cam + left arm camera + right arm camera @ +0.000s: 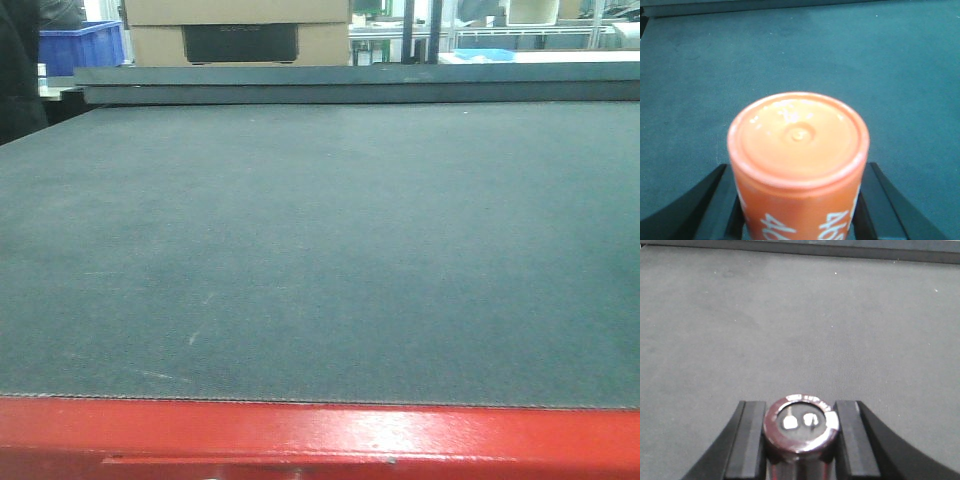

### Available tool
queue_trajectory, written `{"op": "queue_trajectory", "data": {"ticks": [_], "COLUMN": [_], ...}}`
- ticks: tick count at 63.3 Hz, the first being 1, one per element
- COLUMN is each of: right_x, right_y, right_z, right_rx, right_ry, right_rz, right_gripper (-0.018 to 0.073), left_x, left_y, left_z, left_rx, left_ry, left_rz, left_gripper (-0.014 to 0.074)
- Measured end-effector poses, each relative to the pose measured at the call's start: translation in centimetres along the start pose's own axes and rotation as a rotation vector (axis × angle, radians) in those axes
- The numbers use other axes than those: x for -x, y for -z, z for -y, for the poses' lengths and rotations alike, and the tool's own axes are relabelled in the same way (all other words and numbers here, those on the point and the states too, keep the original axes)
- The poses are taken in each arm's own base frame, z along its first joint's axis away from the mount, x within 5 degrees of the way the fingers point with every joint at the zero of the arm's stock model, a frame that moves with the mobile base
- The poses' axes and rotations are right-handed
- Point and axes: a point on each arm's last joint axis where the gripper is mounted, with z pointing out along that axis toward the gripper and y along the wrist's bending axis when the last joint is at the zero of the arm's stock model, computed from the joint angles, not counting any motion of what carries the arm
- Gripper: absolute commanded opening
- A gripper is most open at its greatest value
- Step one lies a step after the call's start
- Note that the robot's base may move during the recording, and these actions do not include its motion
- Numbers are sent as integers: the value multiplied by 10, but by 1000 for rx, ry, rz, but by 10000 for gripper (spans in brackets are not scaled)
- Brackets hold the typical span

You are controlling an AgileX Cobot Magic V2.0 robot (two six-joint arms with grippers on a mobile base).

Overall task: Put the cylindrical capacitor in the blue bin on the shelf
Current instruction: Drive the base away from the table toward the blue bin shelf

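Carry step, I reckon: right claw (pixel 800 409) clenched on small dark-red cylindrical capacitor (pixel 800 424), shiny two-pin top, above grey-green matted counter (pixel 320 250). Meanwhile left claw (pixel 797 167) grasping orange plastic cylinder (pixel 797 135). Far back left sits blue plastic bin (pixel 80 45); shelf not visible. Next: carry there, release.

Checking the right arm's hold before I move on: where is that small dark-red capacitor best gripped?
On its curved side wall, just below the shiny rim, jaws closing from two opposite sides. The capacitor is a round cylinder, and its end face carries two terminals, best left untouched. The right gripper holds it so.
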Motion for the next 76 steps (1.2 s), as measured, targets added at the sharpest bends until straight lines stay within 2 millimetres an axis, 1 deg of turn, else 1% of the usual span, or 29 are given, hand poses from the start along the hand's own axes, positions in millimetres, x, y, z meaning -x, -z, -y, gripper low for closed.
{"op": "queue_trajectory", "data": {"ticks": [76], "right_x": [0], "right_y": [0], "right_z": [0], "right_rx": [4], "right_ry": [-2], "right_rz": [4], "right_gripper": [-162], "left_x": [0], "left_y": [0], "left_z": [0], "left_rx": [0], "left_ry": [0], "left_rz": [0], "left_gripper": [-111]}}
